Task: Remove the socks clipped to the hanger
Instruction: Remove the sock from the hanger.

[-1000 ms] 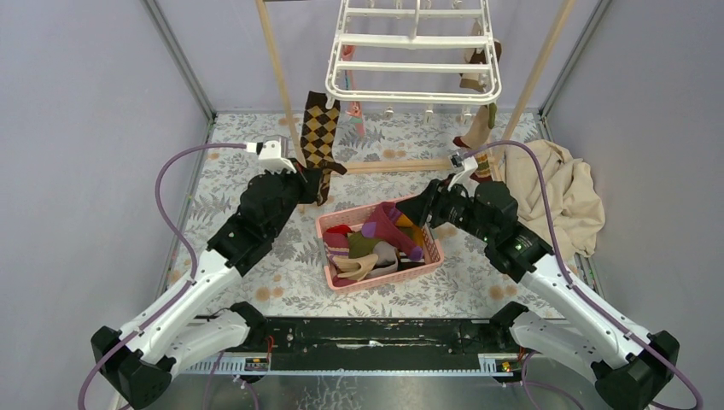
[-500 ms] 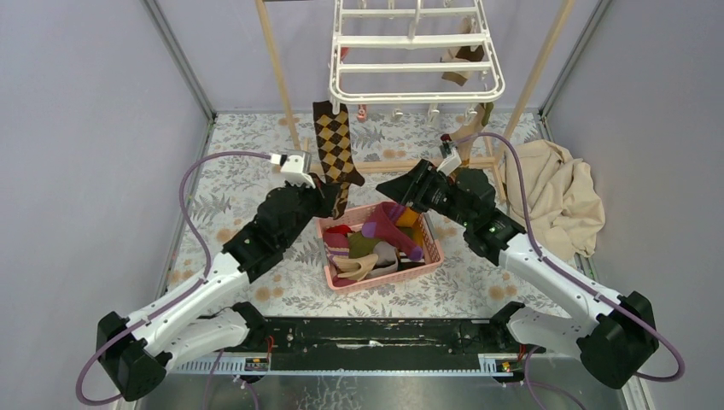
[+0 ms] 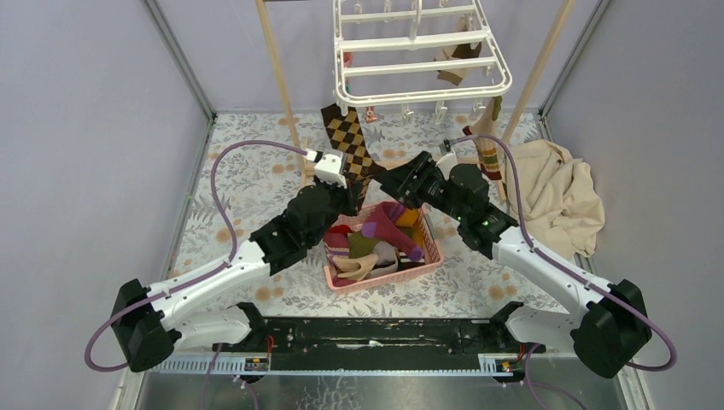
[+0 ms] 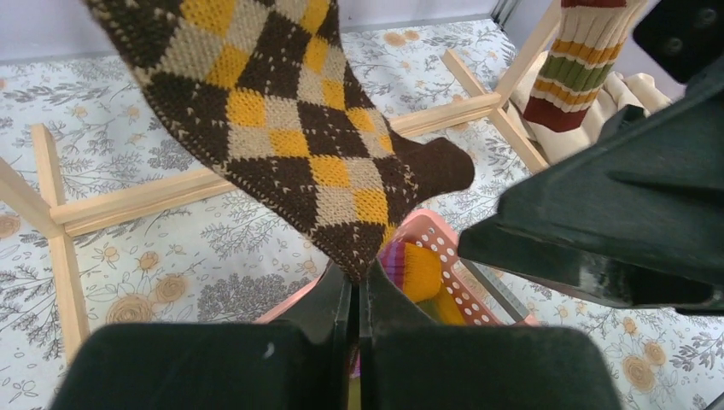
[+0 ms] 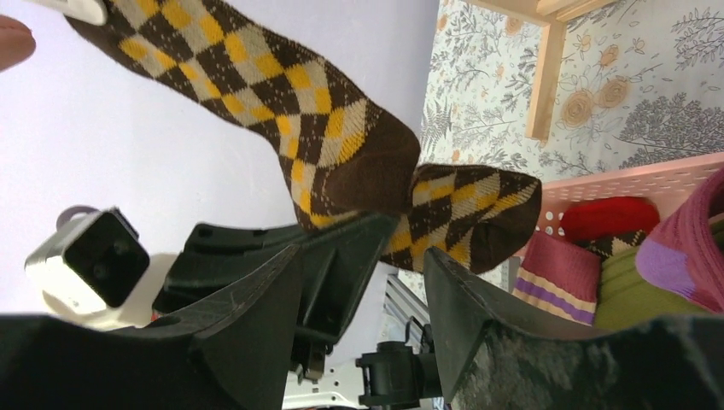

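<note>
floral table; left jaws pinched on brown-yellow argyle sock; right jaws parted.

Room over the pink basket is tight: left gripper and right gripper crowd the hanging argyle sock, wooden rail behind, hanger overhead; bare table lies left, beige cloth right.
</note>
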Available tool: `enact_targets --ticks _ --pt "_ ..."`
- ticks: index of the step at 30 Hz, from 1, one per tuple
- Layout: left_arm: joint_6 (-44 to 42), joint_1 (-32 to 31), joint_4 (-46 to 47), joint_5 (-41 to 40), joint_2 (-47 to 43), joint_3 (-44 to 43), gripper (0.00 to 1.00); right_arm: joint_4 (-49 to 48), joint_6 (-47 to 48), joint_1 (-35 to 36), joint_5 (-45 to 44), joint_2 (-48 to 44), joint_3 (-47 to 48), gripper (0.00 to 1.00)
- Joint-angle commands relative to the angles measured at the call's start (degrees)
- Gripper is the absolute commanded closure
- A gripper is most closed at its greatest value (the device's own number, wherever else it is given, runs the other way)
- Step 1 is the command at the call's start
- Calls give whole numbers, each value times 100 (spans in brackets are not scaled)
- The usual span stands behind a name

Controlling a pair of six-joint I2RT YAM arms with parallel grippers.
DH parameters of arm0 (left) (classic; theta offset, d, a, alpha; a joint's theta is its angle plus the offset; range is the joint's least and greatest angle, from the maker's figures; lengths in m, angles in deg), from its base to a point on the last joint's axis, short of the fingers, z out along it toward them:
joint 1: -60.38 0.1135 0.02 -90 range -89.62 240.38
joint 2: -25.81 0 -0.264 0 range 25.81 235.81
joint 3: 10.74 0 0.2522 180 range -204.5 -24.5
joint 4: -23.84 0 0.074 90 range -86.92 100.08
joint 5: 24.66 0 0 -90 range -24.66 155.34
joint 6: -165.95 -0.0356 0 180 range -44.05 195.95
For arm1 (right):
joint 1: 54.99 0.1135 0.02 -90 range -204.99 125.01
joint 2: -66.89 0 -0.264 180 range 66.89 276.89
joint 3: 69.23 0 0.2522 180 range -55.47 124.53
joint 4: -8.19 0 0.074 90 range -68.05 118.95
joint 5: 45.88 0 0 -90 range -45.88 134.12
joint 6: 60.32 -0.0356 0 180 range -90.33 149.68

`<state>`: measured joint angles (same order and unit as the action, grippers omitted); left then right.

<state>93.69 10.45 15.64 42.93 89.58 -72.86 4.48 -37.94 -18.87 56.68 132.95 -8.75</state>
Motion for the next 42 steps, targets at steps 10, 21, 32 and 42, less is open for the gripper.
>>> enact_targets --ticks 10,21,32,42 --pt "-809 -729 679 -1109 304 -261 100 -444 -645 -281 -175 594 695 39" --pt "-1009 -755 740 -1354 489 -317 100 -897 -703 -281 220 857 579 83" --pt "-596 -596 287 -1292 253 -379 29 -977 -554 -496 358 770 341 100" --pt "111 -318 -457 -917 -435 -600 1 -1021 -400 -778 521 752 229 100"
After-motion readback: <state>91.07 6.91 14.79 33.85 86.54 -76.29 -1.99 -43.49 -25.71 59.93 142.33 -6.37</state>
